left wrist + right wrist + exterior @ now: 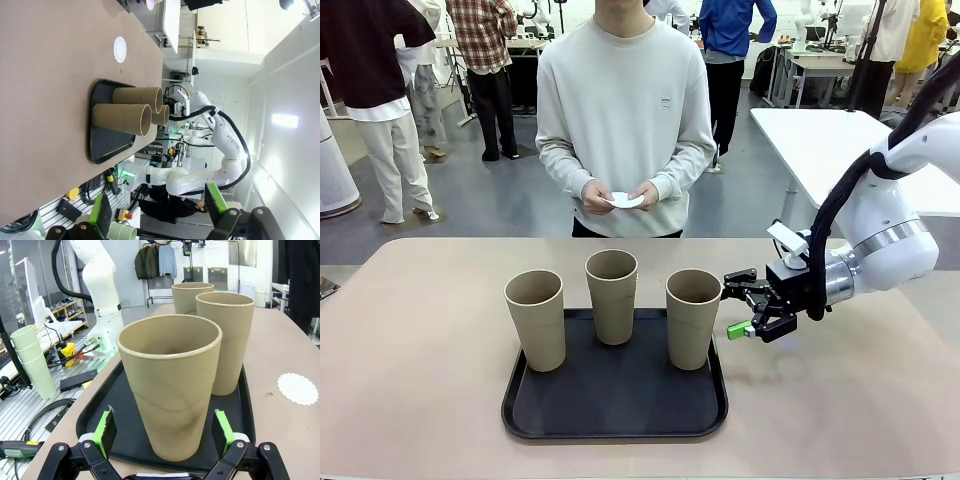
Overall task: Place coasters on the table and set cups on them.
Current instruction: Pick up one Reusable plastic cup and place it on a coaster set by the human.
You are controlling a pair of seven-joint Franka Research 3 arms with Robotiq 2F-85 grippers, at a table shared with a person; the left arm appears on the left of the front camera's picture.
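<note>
Three tan cups stand on a black tray (pixel 615 428) on the beige table (pixel 410 340): a left cup (pixel 534 320), a middle cup (pixel 611 295) and a right cup (pixel 692 318). My right gripper (pixel 745 312) is open and level with the right cup's side. In the right wrist view that cup (pixel 170 390) stands just ahead of the open gripper (pixel 164 440), between its green pads (pixel 106 432). One white lacy coaster (pixel 298 388) lies on the table beyond the tray, also seen as the coaster (pixel 120 49) from the left wrist. The person holds more coasters (pixel 625 200). My left gripper (pixel 160 210) is open and empty, well away from the cups (pixel 122 116).
The person stands at the far edge of the table, both hands at waist height. A white table (pixel 840 140) stands at the back right. Bare tabletop lies left and right of the tray. Pale green cups (pixel 30 360) are stacked off the table.
</note>
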